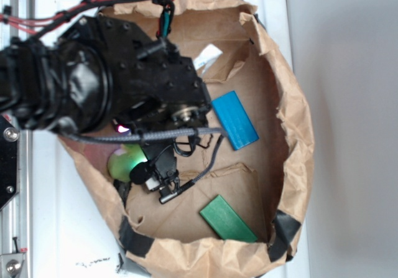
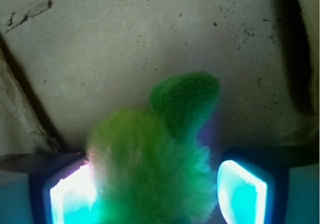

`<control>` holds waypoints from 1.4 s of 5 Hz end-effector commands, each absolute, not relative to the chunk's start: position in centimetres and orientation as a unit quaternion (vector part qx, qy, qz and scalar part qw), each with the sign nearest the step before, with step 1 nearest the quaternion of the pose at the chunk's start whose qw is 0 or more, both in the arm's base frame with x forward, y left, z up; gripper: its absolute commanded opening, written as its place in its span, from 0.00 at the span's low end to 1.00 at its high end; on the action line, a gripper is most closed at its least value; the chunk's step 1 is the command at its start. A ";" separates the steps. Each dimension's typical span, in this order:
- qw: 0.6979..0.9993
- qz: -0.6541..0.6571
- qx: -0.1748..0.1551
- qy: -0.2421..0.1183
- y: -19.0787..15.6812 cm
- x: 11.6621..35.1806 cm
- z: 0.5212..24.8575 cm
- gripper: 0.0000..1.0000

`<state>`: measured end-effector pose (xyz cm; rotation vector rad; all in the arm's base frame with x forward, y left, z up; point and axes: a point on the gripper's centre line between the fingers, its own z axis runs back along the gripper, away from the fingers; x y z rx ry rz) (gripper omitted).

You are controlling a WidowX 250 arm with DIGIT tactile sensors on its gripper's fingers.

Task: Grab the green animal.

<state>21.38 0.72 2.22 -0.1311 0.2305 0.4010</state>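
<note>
Green animal [image 2: 150, 169] sits on the brown paper bag's [image 1: 292, 110] floor near its left wall, mostly hidden under the arm in the exterior view. Gripper [image 2: 155, 189] straddles it, pads [image 2: 240, 191] apart either side; the left one touches the fur, the right has a gap. Looks light, soft, squashy; fuzz may slip. Best taken across the rounded body, not the knitted ear [image 2: 185, 101]. No legible writing; white tag [image 1: 207, 56] unreadable.
</note>
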 end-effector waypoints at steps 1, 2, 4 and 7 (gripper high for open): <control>0.974 0.188 -0.059 0.113 1.0 21.6 2.4 1.00; 0.969 0.210 -0.059 0.119 1.2 21.8 2.2 0.00; 0.971 0.209 -0.058 0.101 1.5 22.0 2.2 0.00; 0.987 0.147 -0.036 0.058 2.6 22.8 6.3 0.00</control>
